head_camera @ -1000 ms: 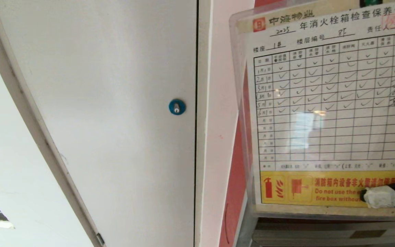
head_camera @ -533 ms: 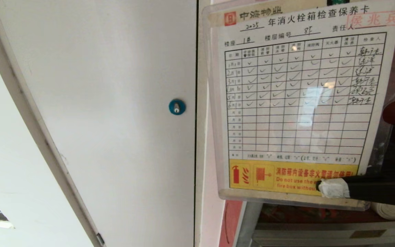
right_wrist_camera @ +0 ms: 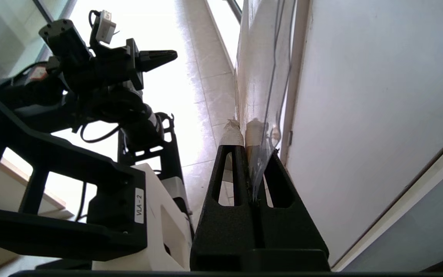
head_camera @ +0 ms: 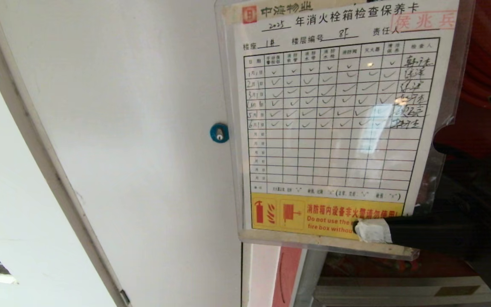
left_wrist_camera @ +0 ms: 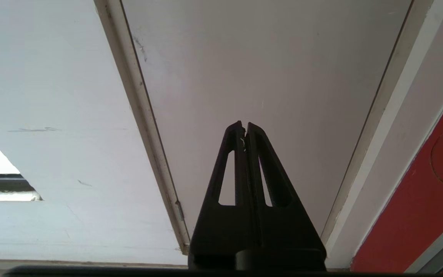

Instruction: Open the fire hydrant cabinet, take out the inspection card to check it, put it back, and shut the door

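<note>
Standing upright, inspection card (head_camera: 335, 123) long axis vertical, heading topmost.

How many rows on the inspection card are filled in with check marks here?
6. They are the top six date rows of the table on the inspection card, pinched at its yellow lower strip by the right gripper. The rows below them are blank.

This looks like a corridor in an office or residential block. A plain white service door (head_camera: 122, 128) with a round blue lock (head_camera: 219, 132) stands beside a red-lined fire hydrant cabinet (head_camera: 488, 64), whose inspection card (head_camera: 335, 123) logs monthly checks. Pale floor tiles (right_wrist_camera: 190, 77) run past bright windows.
</note>
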### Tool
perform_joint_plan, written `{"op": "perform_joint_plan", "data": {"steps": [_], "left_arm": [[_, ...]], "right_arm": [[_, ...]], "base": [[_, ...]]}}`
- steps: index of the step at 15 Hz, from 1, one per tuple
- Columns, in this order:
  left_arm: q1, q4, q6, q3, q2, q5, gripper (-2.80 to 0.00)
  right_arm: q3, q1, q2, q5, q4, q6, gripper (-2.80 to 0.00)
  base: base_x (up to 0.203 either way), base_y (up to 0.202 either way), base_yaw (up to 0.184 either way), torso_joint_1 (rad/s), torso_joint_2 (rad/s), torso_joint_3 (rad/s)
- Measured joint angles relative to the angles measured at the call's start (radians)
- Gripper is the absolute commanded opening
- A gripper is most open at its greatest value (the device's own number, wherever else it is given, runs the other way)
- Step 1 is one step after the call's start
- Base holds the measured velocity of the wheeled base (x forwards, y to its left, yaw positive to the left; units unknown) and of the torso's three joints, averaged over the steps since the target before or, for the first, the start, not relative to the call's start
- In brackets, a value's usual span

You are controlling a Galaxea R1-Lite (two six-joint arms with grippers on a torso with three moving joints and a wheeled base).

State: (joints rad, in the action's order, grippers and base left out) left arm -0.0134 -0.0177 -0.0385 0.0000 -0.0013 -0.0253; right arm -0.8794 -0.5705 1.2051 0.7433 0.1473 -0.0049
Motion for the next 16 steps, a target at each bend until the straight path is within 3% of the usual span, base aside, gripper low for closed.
{"op": "perform_joint_plan", "data": {"steps": [6,16], "left_arm": [[0.000,0.000,0.000,0.000,0.000,0.000,-2.80],[0.000,0.000,0.000,0.000,0.000,0.000,-2.80]], "right_arm": [[0.048,-0.009,0.000,0.000,0.089,0.031,-2.80],[0.056,-0.009,0.002,0.001,0.101,0.034,-2.80]], "base": [[0.000,0.000,0.000,0.000,0.00,0.000],[0.000,0.000,0.000,0.000,0.00,0.000]]}}
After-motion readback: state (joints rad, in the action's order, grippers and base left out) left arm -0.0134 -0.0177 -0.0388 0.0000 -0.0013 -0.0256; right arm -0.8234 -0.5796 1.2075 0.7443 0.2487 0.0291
